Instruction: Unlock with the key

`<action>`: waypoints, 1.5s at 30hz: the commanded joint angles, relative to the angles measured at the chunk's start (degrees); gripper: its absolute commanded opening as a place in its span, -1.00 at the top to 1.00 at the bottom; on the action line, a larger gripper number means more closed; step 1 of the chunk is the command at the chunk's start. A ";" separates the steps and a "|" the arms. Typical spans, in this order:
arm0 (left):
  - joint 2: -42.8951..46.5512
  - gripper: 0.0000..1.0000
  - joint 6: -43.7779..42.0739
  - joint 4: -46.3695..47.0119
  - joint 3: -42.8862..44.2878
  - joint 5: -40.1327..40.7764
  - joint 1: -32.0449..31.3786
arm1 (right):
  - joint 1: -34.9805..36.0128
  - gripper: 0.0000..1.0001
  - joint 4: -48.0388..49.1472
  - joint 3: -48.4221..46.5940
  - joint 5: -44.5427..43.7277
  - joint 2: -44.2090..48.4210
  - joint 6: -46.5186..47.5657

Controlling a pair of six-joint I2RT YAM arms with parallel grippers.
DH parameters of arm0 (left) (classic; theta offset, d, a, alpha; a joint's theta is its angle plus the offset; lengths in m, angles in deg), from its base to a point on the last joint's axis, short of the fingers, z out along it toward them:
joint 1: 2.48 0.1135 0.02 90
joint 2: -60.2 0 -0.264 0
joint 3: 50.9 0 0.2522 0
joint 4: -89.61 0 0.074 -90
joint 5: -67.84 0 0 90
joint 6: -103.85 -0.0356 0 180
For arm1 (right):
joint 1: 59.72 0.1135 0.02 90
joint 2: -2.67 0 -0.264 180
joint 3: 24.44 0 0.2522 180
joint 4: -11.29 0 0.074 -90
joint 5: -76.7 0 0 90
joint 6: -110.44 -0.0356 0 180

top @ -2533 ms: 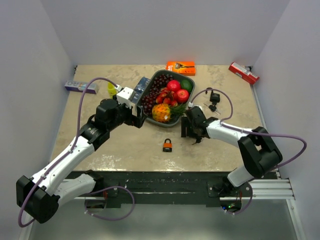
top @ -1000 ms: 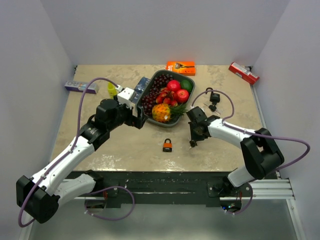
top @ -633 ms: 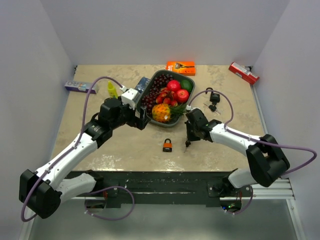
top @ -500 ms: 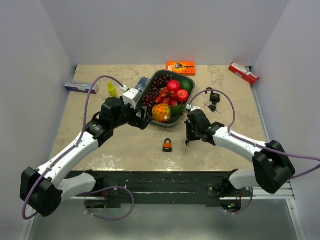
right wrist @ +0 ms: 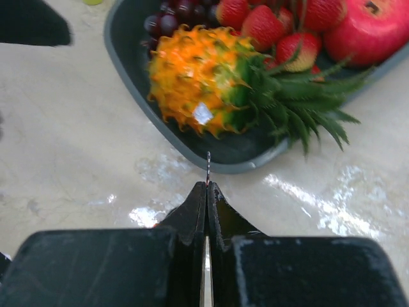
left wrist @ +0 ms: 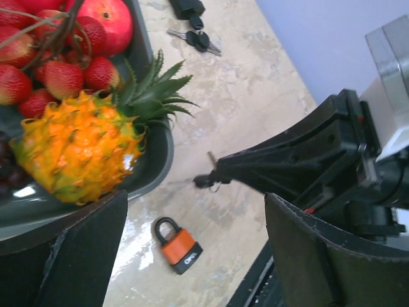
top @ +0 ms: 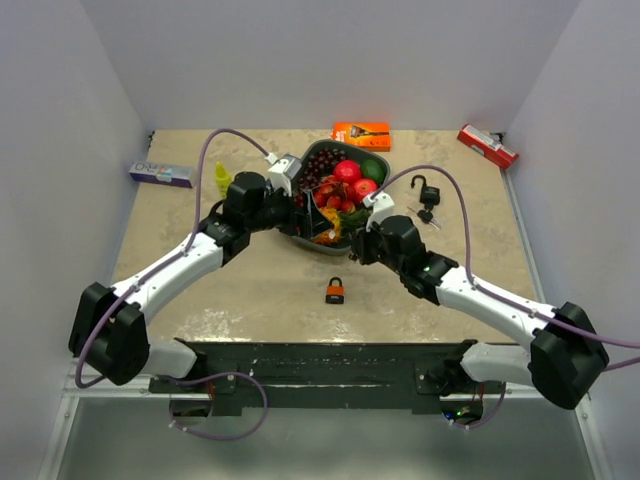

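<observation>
Right wrist view: the right fingers (right wrist: 192, 214) are clenched flat together on the key (right wrist: 208, 167), and only its thin blade shows, poking out past their tips towards the rim of the fruit tray (right wrist: 192, 153), with the pineapple (right wrist: 204, 89) beyond it. In the left wrist view the left fingers (left wrist: 83, 252) are spread wide and grasp nothing. The orange padlock (left wrist: 179, 246) lies flat on the surface (left wrist: 255, 102) between them and below, shackle closed. The right fingers hang above it and to one side, not touching it.

The key looks small, stiff and smooth, so it could twist or slip in a pinch. Grasping it by the head, as it seems to be held now, leaves the blade free.

The padlock is probably dense for its size and hard all over. Loose on this glossy surface, it would likely skid when the key pushes at it. The left fingers would do best to grip the orange body across its flat sides, clear of the shackle and the keyhole end.
</observation>
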 commanded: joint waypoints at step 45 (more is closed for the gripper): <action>-7.85 0.04 12.24 9.50 -2.59 -7.35 0.40 | 26.04 1.00 16.66 -11.89 -46.13 -15.38 17.55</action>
